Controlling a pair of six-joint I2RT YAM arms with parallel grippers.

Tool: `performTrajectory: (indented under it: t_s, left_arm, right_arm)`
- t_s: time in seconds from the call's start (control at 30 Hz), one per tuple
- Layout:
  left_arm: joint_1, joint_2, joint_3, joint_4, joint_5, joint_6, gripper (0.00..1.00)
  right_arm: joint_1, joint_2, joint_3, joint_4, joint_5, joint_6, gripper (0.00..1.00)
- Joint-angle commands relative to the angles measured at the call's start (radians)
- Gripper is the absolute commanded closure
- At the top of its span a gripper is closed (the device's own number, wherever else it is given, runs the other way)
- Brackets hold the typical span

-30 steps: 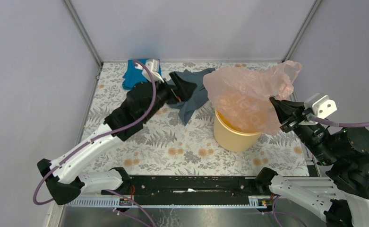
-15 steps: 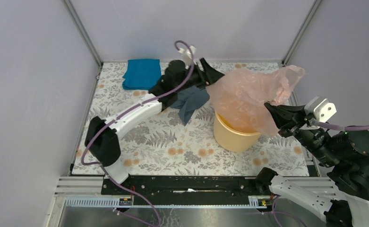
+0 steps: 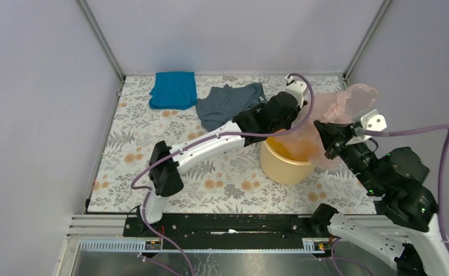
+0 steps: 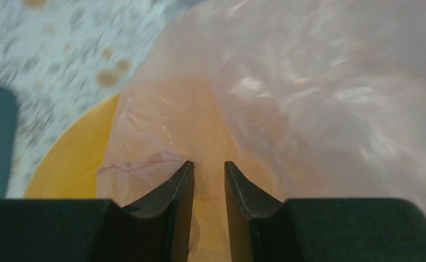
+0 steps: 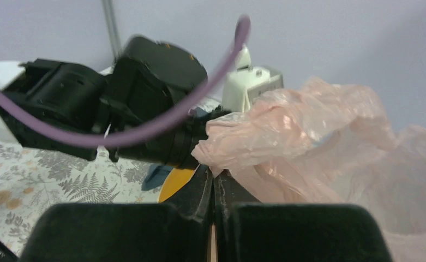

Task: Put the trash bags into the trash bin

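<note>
Swung across to the bin [image 3: 282, 167], left pincer [image 4: 207, 164] is held narrowly parted; bag [image 3: 348, 100] is pinched by right pincer [image 5: 213, 176].

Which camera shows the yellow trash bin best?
Top external: the trash bin shows its wall and part of its rim under the pink trash bag. Left wrist shows only part of its yellow inside; right wrist, a yellow sliver.

The trash bag [image 3: 354, 98] hides the trash bin's [image 3: 282, 167] far rim.
</note>
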Motion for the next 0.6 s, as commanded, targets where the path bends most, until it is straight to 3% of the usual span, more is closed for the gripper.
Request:
performTrajectory:
  t_s: [0.0,0.2,0.43,0.57]
  left_arm:
    - [0.015,0.04,0.012,-0.194,-0.11,0.051,0.69]
    - [0.027,-0.086,-0.057,-0.127,-0.085,0.03,0.63]
    - [0.061,-0.297,-0.22,0.032,0.06,-0.016,0.36]
    - [0.185,-0.373,-0.318,0.072,0.202,-0.061,0.23]
  right_arm:
    - [0.0,0.009,-0.054,0.11,0.225,0.135,1.0]
    - [0.0,-0.021,-0.044,0.141,0.255,0.14,1.0]
    - [0.001,-0.018,-0.02,0.061,-0.094,0.045,1.0]
    - [0.0,0.007,-0.02,0.003,-0.282,0.065,1.0]
